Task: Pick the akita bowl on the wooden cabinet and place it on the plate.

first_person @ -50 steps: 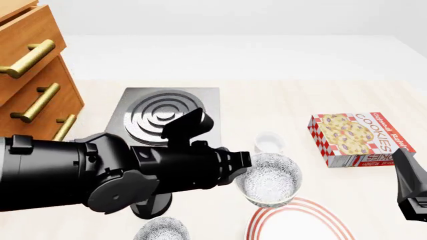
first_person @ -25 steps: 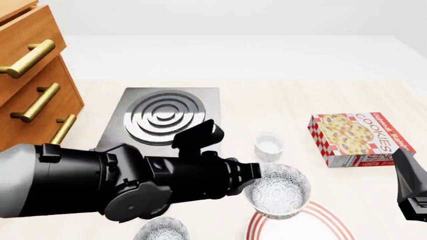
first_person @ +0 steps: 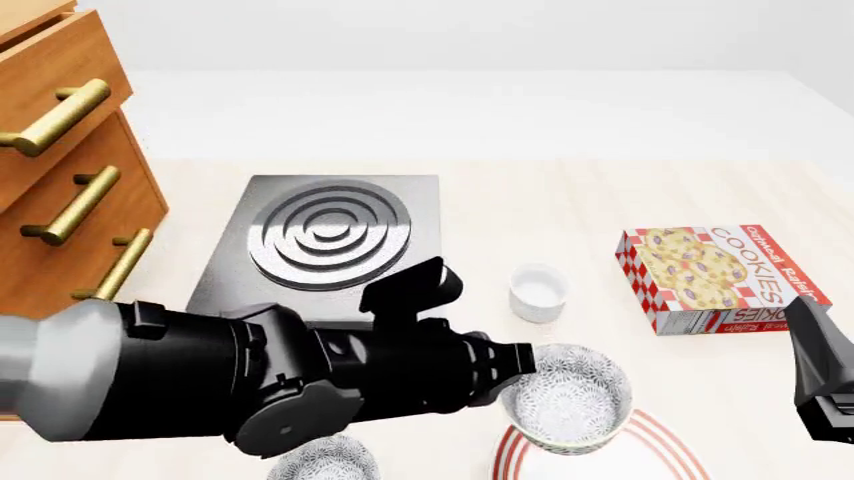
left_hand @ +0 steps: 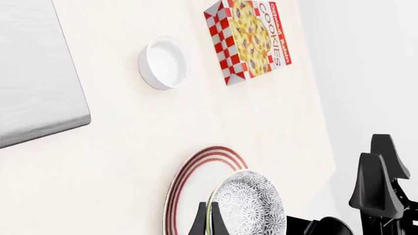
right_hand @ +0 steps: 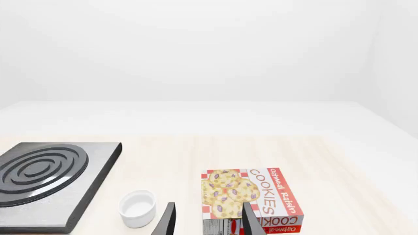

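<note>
Left gripper (left_hand: 210,223) jaws pinching akita bowl (first_person: 571,396) by rim, so I hold it over plate (first_person: 661,437) near edge, apparently not set down. Right gripper (right_hand: 206,220) jaws parted, empty, parked clear by cookie box (first_person: 718,275).

Bare tabletop (first_person: 587,205) between stove slab (first_person: 327,235) and cookie box (first_person: 714,275); small white bowl (first_person: 538,291) only obstacle there.

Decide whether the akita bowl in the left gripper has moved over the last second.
Yes. The akita bowl has moved toward the camera and right, away from the small white bowl, over the plate.
</note>
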